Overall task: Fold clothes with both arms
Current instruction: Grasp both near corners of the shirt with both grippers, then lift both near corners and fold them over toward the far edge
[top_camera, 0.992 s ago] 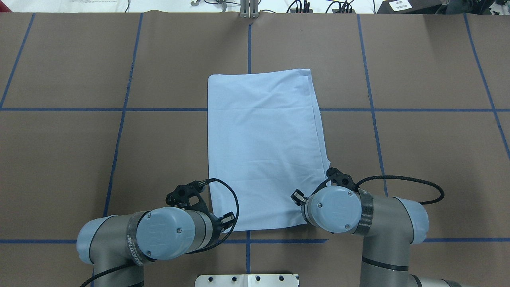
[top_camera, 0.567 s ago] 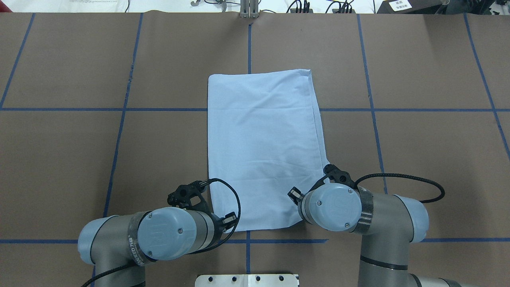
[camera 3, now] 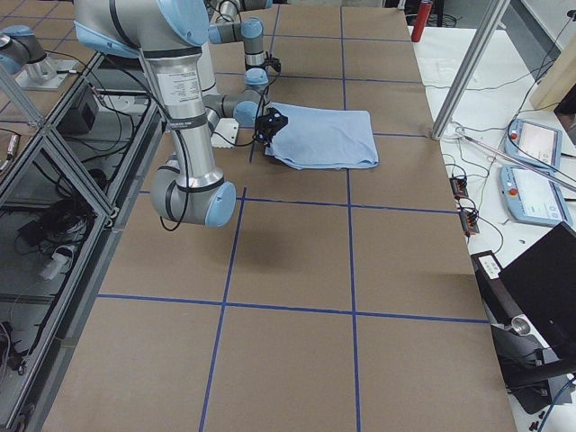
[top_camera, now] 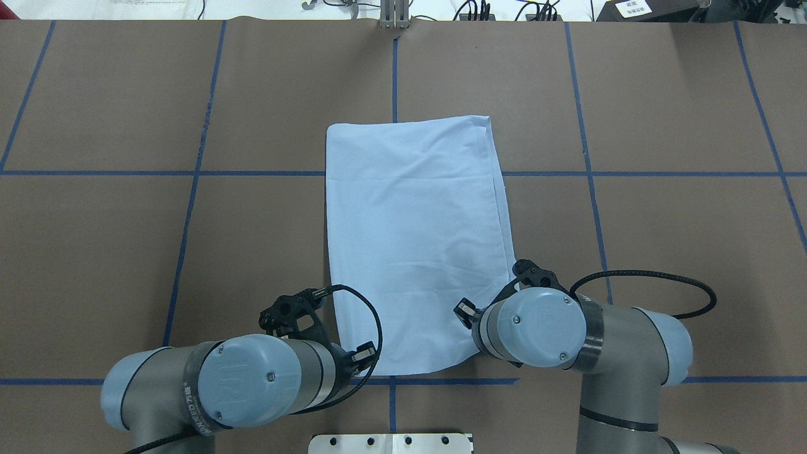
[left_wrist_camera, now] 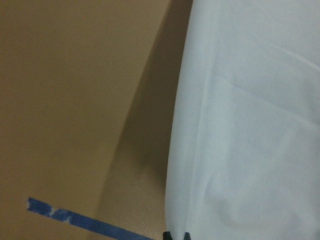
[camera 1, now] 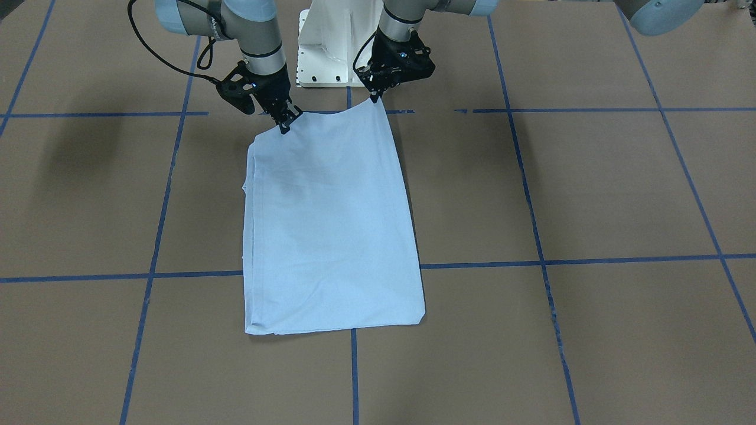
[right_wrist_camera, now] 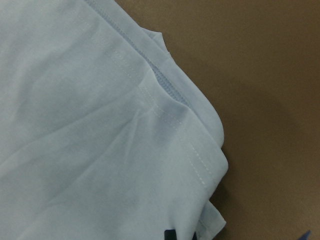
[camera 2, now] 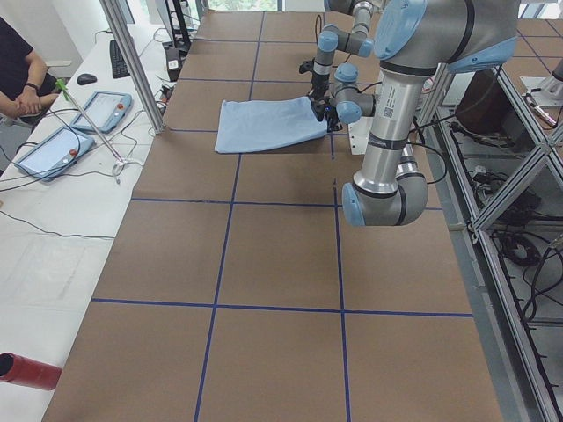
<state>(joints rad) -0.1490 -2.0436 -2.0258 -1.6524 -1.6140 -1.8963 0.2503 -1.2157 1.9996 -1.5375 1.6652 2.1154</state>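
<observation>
Your left black two-finger gripper (camera 1: 375, 96) and right gripper (camera 1: 286, 125) each pinch a near corner of the folded pale-blue T-shirt (camera 1: 331, 224), lying at table (camera 1: 590, 195) centre toward twelve o'clock.

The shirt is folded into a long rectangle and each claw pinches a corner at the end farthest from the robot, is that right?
Not quite. The shirt is a long rectangle, but the left claw and right claw pinch the corners at the end nearest the robot, beside its base. The front-facing view shows it; the far end lies free.
</observation>
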